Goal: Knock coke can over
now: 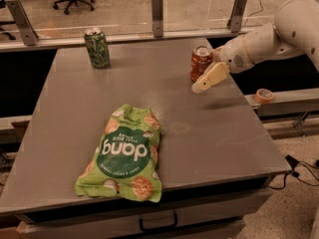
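Observation:
The coke can (200,62), red-orange with a silver top, stands upright at the right rear of the grey table (209,133). My gripper (207,79) hangs from the white arm coming in from the right. Its cream-coloured fingers (212,76) point down and left, right beside the can's right side and a little in front of it, just above the tabletop. It holds nothing.
A green can (97,47) stands at the table's rear left. A green snack bag (127,153) lies flat near the front. A roll of tape (263,95) sits on a ledge to the right. A glass barrier with posts runs behind the table.

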Controlling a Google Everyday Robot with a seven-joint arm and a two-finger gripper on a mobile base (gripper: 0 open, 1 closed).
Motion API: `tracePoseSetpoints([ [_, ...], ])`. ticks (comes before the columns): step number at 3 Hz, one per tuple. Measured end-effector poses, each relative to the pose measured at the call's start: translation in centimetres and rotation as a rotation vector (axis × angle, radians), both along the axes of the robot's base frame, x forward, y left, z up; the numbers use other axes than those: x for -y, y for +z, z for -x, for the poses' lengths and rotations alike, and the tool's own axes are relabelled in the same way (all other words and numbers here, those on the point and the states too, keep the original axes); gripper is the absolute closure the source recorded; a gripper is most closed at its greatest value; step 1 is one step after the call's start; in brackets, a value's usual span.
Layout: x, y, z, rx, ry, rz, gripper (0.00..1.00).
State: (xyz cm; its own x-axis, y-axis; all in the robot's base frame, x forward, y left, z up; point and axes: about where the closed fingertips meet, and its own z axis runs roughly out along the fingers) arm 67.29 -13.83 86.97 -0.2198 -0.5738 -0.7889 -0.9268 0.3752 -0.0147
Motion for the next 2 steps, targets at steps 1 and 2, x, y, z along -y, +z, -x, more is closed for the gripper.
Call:
tracePoseSetpoints([
  [1, -4.5, 1.4, 2.8, -0.041, 0.113, -0.100, 0.00],
  [2, -8.9, 4.7, 7.5, -0.049, 0.268, -0.186, 0.00],
])
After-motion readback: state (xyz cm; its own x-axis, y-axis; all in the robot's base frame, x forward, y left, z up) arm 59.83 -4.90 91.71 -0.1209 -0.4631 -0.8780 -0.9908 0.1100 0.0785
